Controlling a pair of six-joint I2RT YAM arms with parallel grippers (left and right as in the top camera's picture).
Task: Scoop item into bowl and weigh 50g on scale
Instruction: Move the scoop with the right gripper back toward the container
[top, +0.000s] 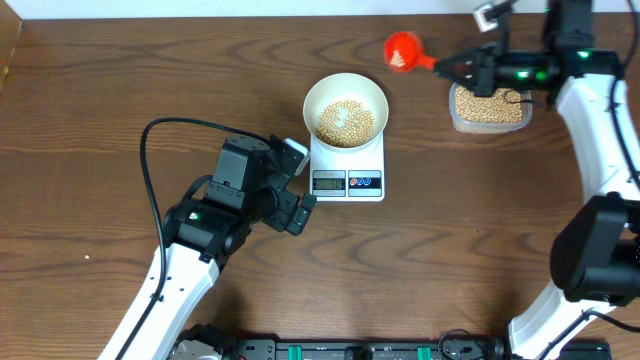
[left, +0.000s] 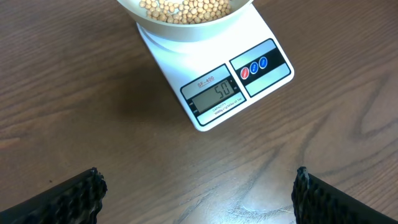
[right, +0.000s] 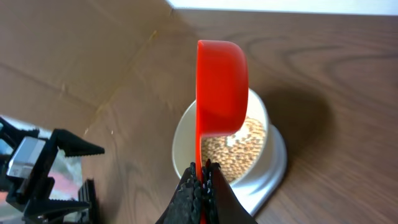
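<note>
From above: the beans (top: 345, 122) lie in the bowl (top: 345, 82) on the scale (top: 330, 160). The left gripper (top: 300, 188) is just beside it, and the right gripper (top: 447, 67) carries the red scoop (top: 403, 50) above the table (top: 100, 100), near the tub (top: 455, 122).

Left wrist: fingers (left: 74, 199) spread wide, empty; the display (left: 219, 91) reads 50.

Right wrist: fingers (right: 186, 196) pinch the thin scoop handle.

The beans are hard, light and roll easily, so I judge pinching useless; better the scoop, or the bowl's rim.
</note>
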